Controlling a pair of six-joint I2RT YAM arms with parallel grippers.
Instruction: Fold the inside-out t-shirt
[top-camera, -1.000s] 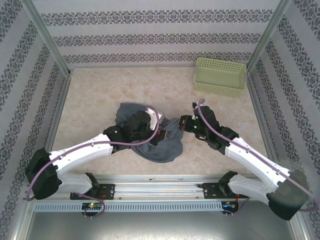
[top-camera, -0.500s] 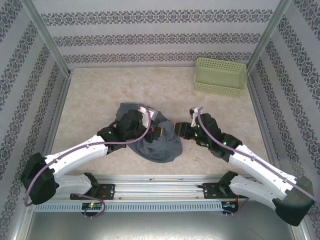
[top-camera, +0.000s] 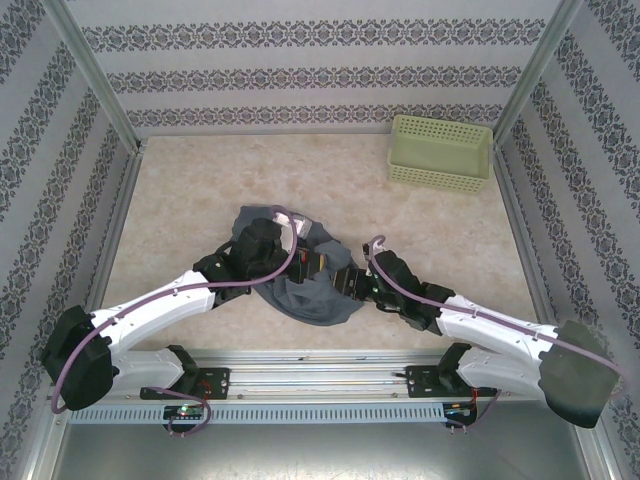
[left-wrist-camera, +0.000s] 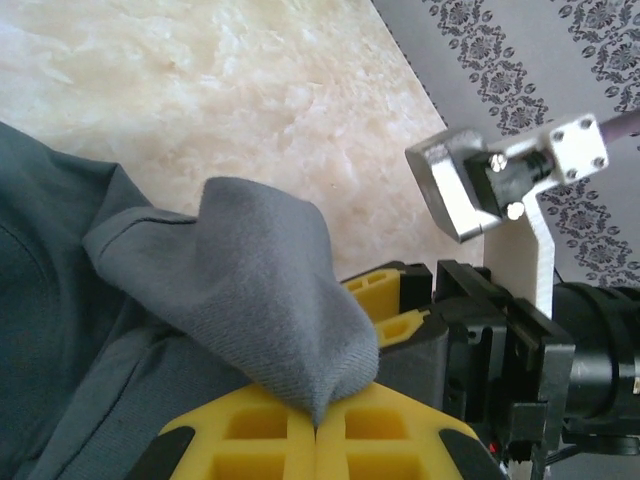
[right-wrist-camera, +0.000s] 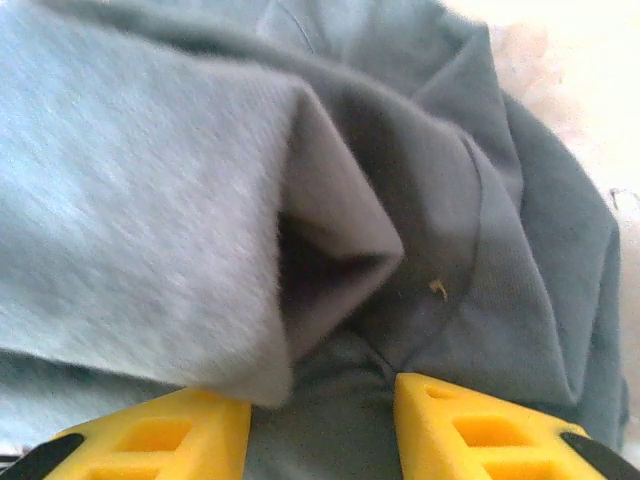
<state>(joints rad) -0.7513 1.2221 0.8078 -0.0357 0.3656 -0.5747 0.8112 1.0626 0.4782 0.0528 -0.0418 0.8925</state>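
The inside-out t-shirt (top-camera: 318, 301), slate blue-grey, lies crumpled on the table near the front, between both arms. My left gripper (top-camera: 316, 265) reaches in from the left and is shut on a raised fold of the t-shirt (left-wrist-camera: 255, 285), the cloth pinched between its yellow fingertips at the left gripper (left-wrist-camera: 318, 422). My right gripper (top-camera: 346, 282) comes in from the right, close against it. In the right wrist view the right gripper (right-wrist-camera: 322, 425) is open, and the t-shirt (right-wrist-camera: 440, 190) lies in folds between and beyond its fingers (right-wrist-camera: 480, 425). Its yellow fingers (left-wrist-camera: 397, 326) also appear just behind the pinched fold.
A pale yellow-green perforated basket (top-camera: 441, 152) stands at the back right of the marble-patterned table (top-camera: 200, 190). Patterned walls enclose the table on three sides. A metal rail (top-camera: 320, 360) runs along the near edge by the arm bases.
My right arm has swung left and forward onto the shirt, and its jaws have opened. My left gripper has stayed shut on the fold and drawn slightly left.
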